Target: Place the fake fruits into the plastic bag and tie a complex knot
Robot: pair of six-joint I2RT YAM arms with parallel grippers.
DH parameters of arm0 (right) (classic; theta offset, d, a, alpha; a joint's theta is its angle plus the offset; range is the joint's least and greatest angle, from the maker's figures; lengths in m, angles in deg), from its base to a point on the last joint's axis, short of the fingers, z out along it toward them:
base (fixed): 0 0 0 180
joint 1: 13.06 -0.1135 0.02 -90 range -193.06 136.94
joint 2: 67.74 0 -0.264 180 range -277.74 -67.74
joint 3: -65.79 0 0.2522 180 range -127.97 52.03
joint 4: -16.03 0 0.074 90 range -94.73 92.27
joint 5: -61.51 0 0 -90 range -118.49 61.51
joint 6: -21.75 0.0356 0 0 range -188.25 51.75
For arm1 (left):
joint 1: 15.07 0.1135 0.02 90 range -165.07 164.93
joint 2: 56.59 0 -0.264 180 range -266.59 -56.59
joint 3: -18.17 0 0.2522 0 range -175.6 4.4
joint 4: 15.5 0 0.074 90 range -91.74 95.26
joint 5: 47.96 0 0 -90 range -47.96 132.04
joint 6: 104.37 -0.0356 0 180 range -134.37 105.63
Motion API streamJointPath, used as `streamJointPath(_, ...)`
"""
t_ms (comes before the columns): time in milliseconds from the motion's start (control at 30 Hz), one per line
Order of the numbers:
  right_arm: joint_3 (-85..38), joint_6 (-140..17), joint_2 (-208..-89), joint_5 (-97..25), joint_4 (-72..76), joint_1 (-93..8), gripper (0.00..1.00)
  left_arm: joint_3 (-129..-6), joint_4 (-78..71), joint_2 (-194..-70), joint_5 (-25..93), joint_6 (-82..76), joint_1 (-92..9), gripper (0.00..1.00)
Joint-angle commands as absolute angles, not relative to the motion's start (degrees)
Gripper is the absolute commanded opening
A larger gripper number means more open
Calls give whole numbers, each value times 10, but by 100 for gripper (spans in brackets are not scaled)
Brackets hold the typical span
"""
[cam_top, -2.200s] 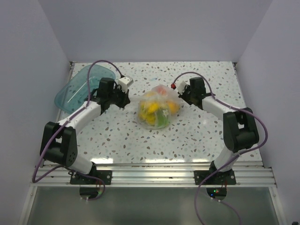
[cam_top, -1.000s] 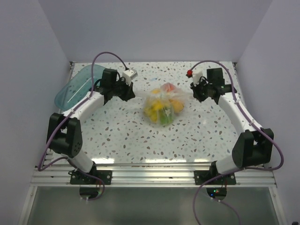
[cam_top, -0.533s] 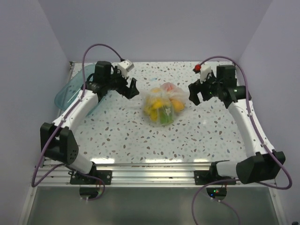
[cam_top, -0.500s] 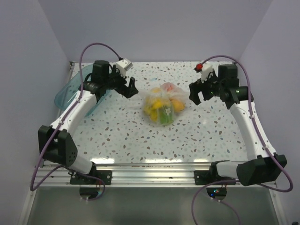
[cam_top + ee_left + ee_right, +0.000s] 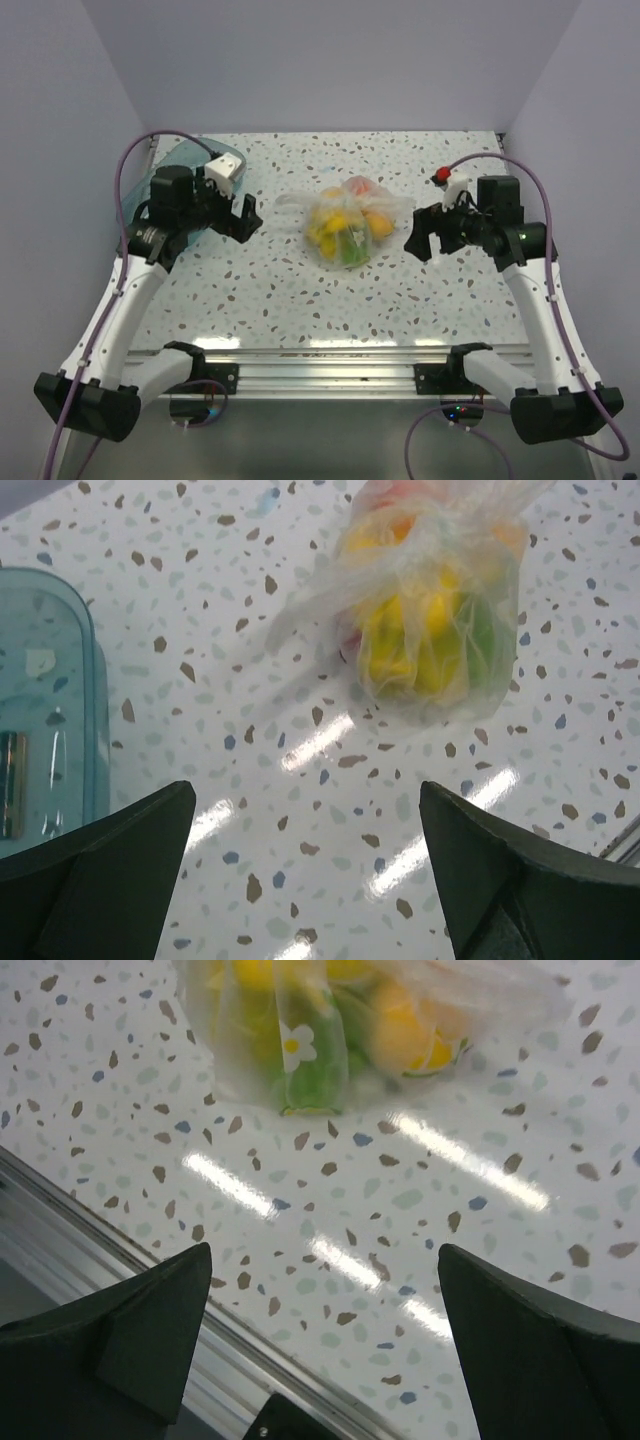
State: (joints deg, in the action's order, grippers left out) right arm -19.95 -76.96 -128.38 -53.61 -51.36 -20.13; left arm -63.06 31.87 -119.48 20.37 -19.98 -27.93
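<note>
The clear plastic bag (image 5: 346, 227) lies knotted in the middle of the speckled table, with the fake fruits (image 5: 340, 232) inside showing yellow, orange, red and green. Its tied top (image 5: 440, 525) is bunched in the left wrist view, with a loose handle trailing left. My left gripper (image 5: 243, 220) hangs open to the left of the bag, apart from it. The right gripper (image 5: 417, 238) stands open to the bag's right, also apart. Both wrist views look down on the bag (image 5: 330, 1030) with nothing between the fingers (image 5: 110, 865).
A teal translucent tray (image 5: 165, 172) sits at the back left, partly under the left arm; its wall (image 5: 60, 710) shows in the left wrist view. The table's near metal rail (image 5: 90, 1250) runs below the right gripper.
Both grippers went from shut to open and drew back from the bag, up and out to the sides. The bag stays put, tied, in the middle.
</note>
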Motion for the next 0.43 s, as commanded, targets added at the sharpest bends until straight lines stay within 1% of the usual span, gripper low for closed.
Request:
streamJointPath(0,-130,-712,-1254,-529,-528,-200,99,-568,368,-1147,244,-218,-277,100)
streamJointPath(100,-107,-712,-1223,-527,-499,-200,99,-521,375,-1122,252,-218,-277,100)
streamJointPath(167,-91,-712,-1224,-524,-487,-199,99,-496,370,-1104,257,-218,-277,100)
streamJointPath(400,-81,-703,-1224,-524,-468,-199,99,-506,376,-1098,275,-225,-276,100)
